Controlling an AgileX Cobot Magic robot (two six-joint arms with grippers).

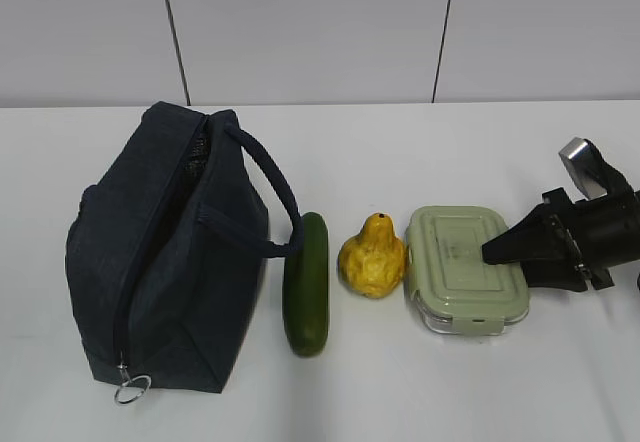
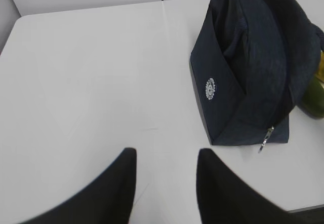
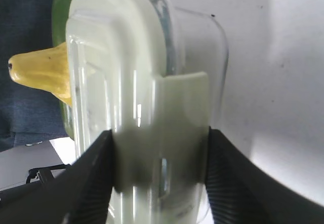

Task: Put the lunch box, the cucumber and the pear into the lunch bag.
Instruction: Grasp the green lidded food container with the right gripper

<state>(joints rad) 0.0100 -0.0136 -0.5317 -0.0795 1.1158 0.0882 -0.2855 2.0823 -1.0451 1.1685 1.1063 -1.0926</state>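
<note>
On the white table stand, left to right, the navy lunch bag (image 1: 150, 262), the dark green cucumber (image 1: 307, 282), the yellow pear (image 1: 372, 257) and the lunch box (image 1: 460, 267) with its sage-green lid. My right gripper (image 1: 495, 252) reaches in from the right at the box's right end. In the right wrist view its fingers press both sides of the lunch box (image 3: 131, 82) at the lid clip, with the pear (image 3: 43, 72) beyond. The box rests on the table. My left gripper (image 2: 166, 155) hangs open over bare table, left of the lunch bag (image 2: 248, 67).
The bag's loop handle (image 1: 270, 187) arches toward the cucumber. Its metal ring pull (image 1: 131, 389) lies at the near end of the zipper. A white wall (image 1: 320, 32) closes the back of the table.
</note>
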